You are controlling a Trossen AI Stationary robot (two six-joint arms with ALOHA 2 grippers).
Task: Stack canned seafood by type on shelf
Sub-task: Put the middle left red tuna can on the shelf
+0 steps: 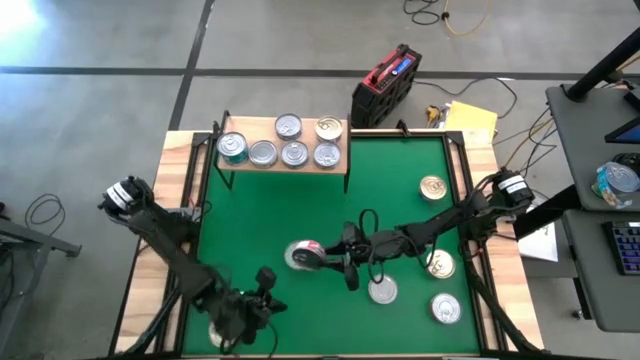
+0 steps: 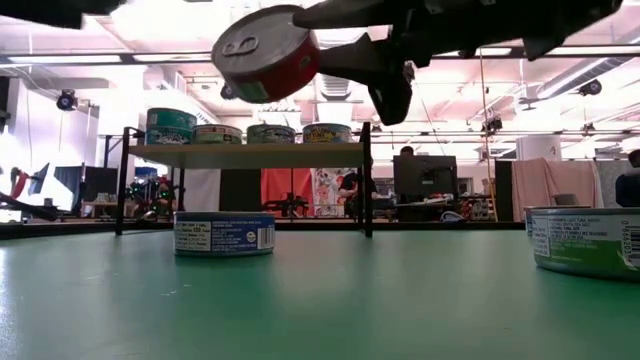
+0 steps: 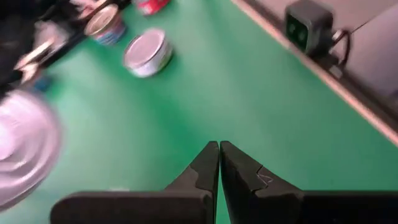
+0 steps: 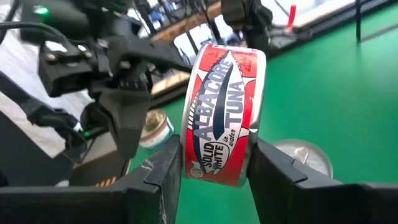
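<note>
While clamped in right hand (image 4: 214, 163), round red-labelled tin (image 4: 222, 115) hangs.

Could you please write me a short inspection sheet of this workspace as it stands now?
Surface: green mat on a wooden table.
Job's things: six tins on the shelf; a red-labelled tuna tin lifted; six loose tins on the mat, one under the left arm.
Clutter: nothing seen on the mat.
Grippers: right tool shut on the tuna tin above mid-mat; left tool shut, empty, at the near-left mat edge.
Cables: several on the floor; yellow cord.
Surroundings: red-and-black case behind the table.
</note>
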